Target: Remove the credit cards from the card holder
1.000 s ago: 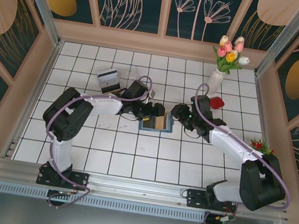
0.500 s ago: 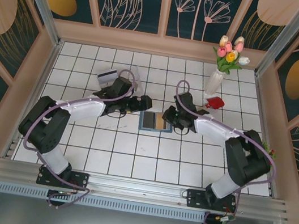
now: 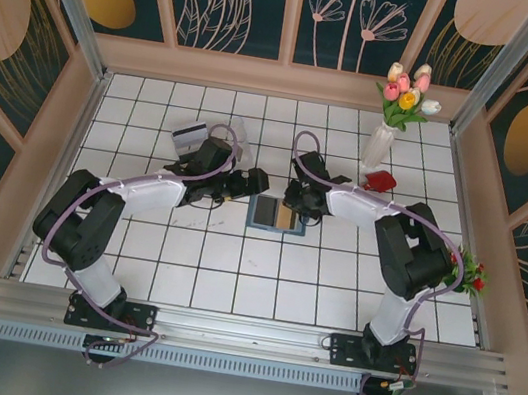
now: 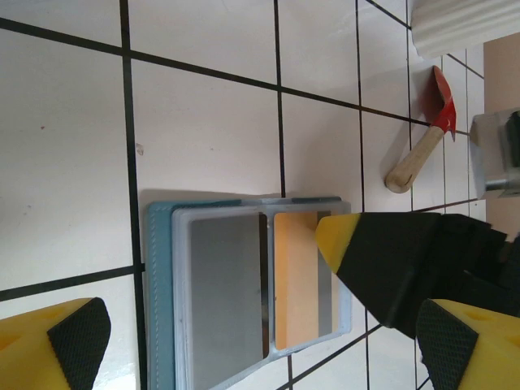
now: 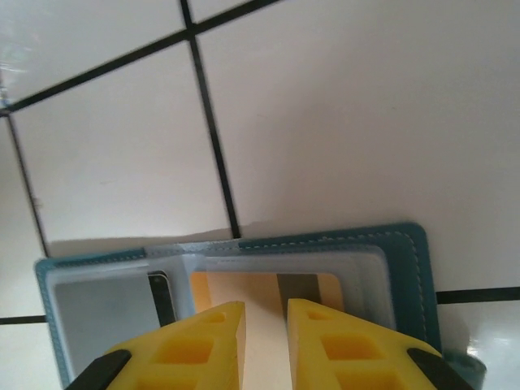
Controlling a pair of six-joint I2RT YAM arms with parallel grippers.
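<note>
Card holder (image 3: 266, 214) edge at right jaws

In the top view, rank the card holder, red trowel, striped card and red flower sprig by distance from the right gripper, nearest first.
From the right gripper:
1. Card holder, directly under it.
2. Red trowel, back right.
3. Striped card, back left.
4. Red flower sprig, by the right wall.

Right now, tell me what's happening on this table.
An open teal card holder lies flat on the tiled table. The right gripper has its jaws part open over a tan card that sits in its pocket, not yet pulled out. The left gripper hovers wide open beside the holder, holding nothing.
</note>
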